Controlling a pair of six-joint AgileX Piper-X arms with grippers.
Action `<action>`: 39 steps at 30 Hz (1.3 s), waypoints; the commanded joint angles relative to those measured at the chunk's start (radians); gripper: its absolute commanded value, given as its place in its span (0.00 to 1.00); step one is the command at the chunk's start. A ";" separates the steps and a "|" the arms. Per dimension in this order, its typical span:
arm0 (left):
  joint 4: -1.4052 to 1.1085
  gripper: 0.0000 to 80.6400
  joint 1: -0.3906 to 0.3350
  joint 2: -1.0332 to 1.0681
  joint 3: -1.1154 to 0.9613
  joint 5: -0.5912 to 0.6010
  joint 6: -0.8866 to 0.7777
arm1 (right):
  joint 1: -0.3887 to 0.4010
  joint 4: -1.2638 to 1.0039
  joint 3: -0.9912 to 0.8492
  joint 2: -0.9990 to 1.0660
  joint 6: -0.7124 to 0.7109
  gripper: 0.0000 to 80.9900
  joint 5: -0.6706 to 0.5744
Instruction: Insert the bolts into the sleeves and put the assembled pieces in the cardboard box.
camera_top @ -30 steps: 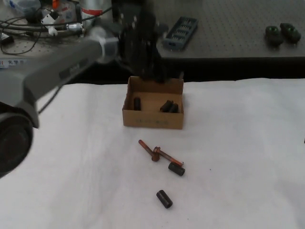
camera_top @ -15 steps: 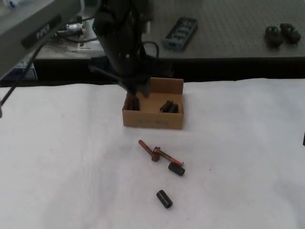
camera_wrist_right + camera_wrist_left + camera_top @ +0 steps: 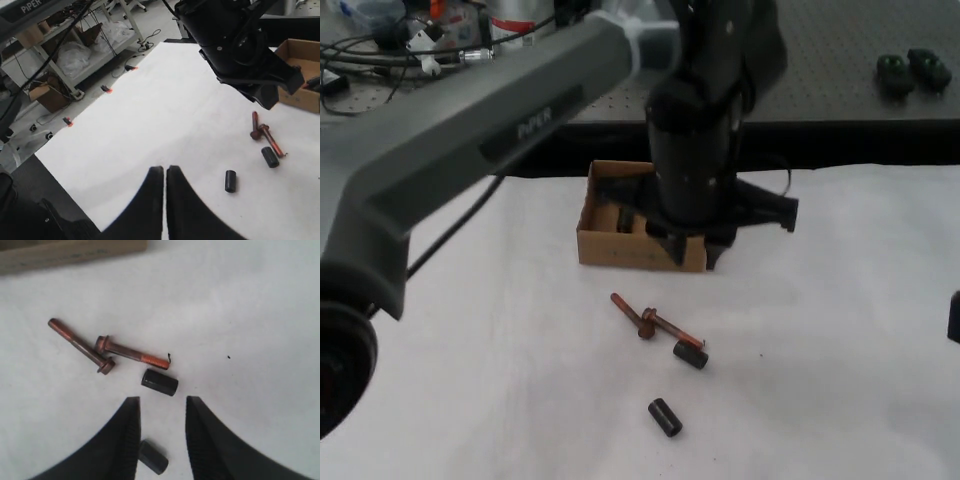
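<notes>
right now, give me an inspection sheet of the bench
surface: white cloth, flat
job's things: two bolts, heads together; two loose sleeves; cardboard box holding dark pieces
clutter: green-black parts on rear table
grippers: left gripper open over the sleeves; right gripper shut, empty
cables: bundle on rear table
surroundings: shelving beside bench
</notes>
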 commanded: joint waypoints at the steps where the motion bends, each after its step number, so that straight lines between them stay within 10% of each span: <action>1: 0.025 0.28 0.000 -0.012 0.031 -0.033 -0.065 | -0.007 0.071 -0.031 -0.025 -0.035 0.04 0.040; 10: -0.097 0.28 -0.004 -0.175 0.300 -0.040 -0.070 | -0.007 0.121 -0.054 -0.162 -0.161 0.04 0.295; 39: -0.504 0.28 -0.114 -0.323 0.791 -0.045 -0.494 | -0.007 0.109 -0.054 -0.178 -0.054 0.04 0.251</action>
